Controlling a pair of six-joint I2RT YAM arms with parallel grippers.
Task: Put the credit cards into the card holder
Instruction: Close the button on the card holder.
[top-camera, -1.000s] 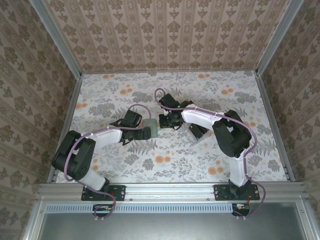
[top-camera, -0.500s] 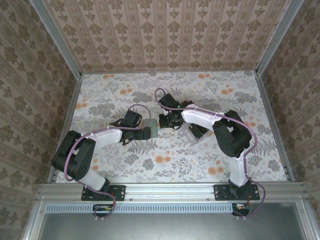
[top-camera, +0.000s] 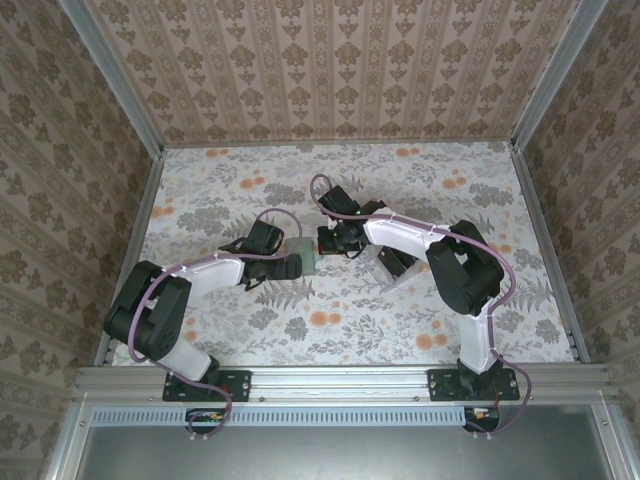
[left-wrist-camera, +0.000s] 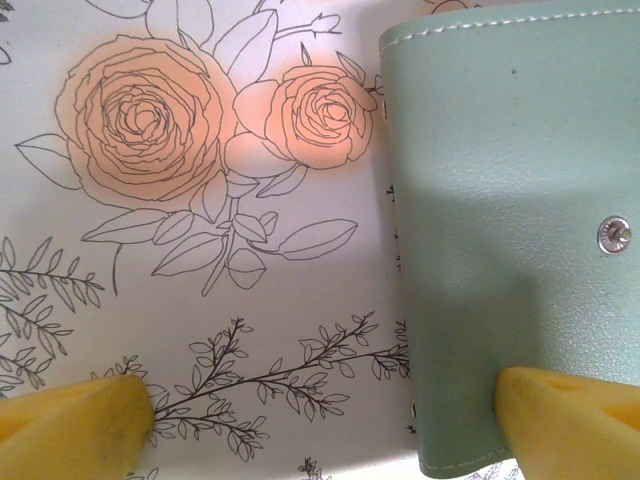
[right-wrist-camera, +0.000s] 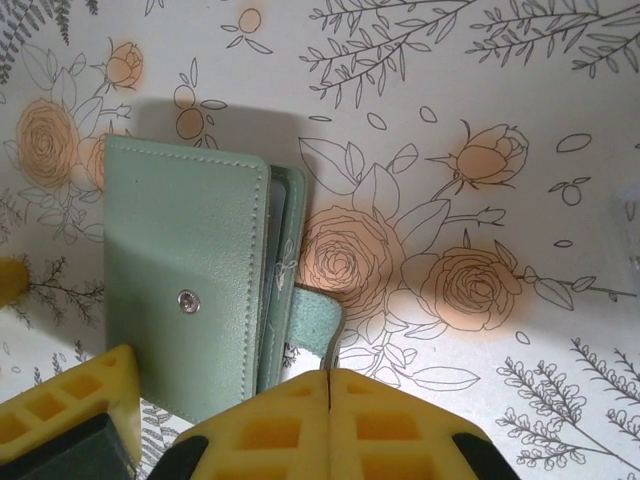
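Observation:
The sage-green card holder (top-camera: 304, 256) lies closed on the floral table between the two grippers, its snap stud (right-wrist-camera: 187, 300) facing up. My right gripper (right-wrist-camera: 328, 378) is shut on the holder's clasp strap (right-wrist-camera: 318, 322), which curls up off the table at the holder's right edge. My left gripper (left-wrist-camera: 325, 405) is open, its jaws wide. One yellow finger (left-wrist-camera: 570, 425) rests on the near corner of the card holder (left-wrist-camera: 500, 200); the other finger (left-wrist-camera: 75, 430) is over bare table. The credit cards show as dark shapes (top-camera: 397, 262) half hidden under my right forearm.
A clear plastic sheet (top-camera: 388, 272) lies under my right forearm, just right of the holder. Patterned walls enclose the table on three sides. Open floral tabletop (top-camera: 330, 320) stretches in front of and behind the arms.
The right gripper's jaws have closed fully onto the clasp strap. Both arms and the card holder stay where they were.

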